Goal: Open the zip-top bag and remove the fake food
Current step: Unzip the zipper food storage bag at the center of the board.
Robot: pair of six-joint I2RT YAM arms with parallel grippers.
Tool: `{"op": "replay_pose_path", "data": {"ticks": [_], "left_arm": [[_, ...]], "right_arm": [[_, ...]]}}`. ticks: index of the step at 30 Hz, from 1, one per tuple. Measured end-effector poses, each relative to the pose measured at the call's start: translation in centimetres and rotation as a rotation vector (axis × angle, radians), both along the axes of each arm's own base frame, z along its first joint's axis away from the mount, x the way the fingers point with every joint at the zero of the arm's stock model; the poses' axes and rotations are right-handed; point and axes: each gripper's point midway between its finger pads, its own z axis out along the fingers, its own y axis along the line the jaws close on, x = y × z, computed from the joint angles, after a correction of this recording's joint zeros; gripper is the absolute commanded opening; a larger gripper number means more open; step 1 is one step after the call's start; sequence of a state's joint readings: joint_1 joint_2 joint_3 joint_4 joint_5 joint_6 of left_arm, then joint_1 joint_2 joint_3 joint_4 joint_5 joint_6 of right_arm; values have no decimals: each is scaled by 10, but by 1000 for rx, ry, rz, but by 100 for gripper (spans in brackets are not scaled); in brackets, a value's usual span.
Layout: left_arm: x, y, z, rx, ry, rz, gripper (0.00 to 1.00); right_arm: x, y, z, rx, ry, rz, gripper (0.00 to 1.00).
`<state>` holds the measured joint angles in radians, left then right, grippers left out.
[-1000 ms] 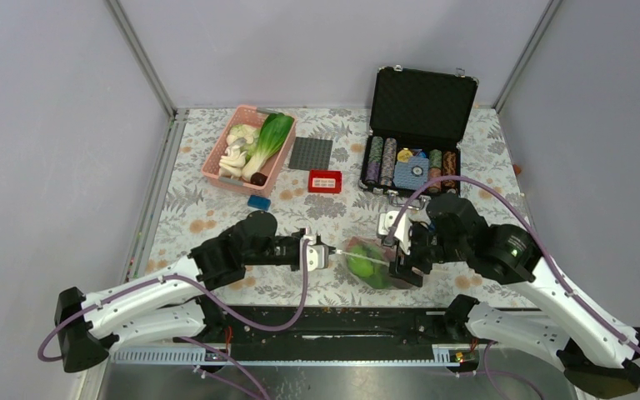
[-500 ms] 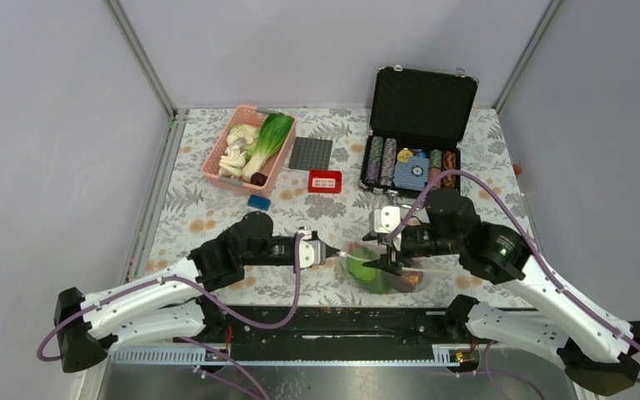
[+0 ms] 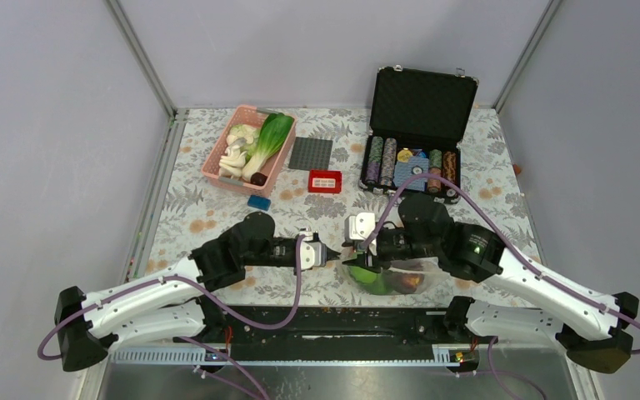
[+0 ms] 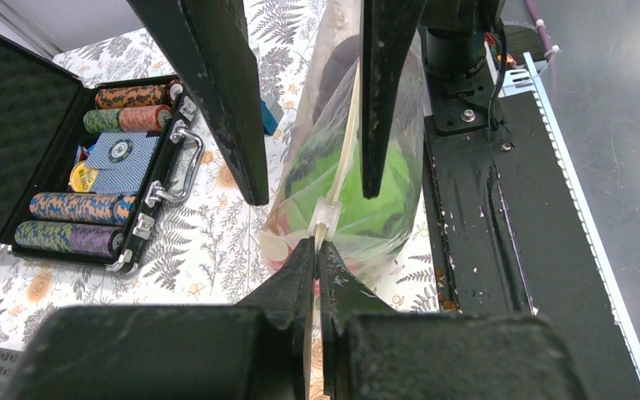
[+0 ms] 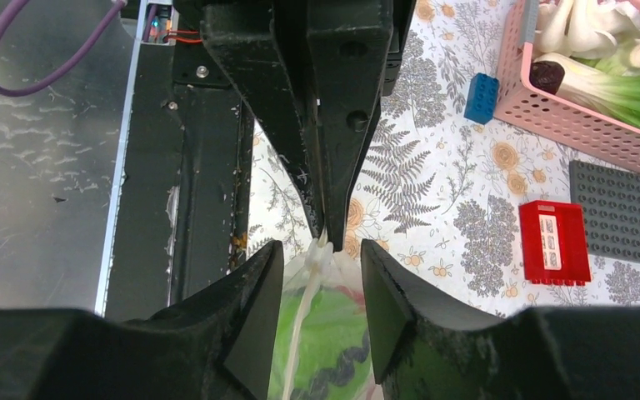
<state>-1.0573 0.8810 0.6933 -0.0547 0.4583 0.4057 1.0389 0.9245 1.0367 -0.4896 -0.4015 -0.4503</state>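
One zip-top bag [image 3: 402,280] sits at the near edge of the worktop [image 3: 192,200], between the two arms, with its zip strip uppermost. The fake food [image 3: 369,277], a green striped melon and some red pieces, lies inside it. The left pincer [image 4: 317,250] is clamped together on the end of the zip strip. The right pincer [image 5: 321,267] faces it tip to tip, its fingers apart, one on either side of the strip; whether they touch the plastic cannot be told. Farther back stands an open poker-chip case [image 3: 412,162], well apart from the bag. To the left of it lie a grey studded base plate [image 3: 311,154], a red brick [image 3: 325,181], a blue brick [image 3: 259,202], and a pink slotted basket [image 3: 217,162] holding a bok choy [image 3: 271,137].
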Motion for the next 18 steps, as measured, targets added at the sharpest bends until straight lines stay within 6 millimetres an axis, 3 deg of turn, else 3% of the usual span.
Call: {"op": "replay_pose_path", "data": {"ticks": [18], "left_arm": [[-2, 1, -2, 12, 8, -4, 0]], "right_arm": [[2, 7, -17, -20, 1, -38, 49]]}}
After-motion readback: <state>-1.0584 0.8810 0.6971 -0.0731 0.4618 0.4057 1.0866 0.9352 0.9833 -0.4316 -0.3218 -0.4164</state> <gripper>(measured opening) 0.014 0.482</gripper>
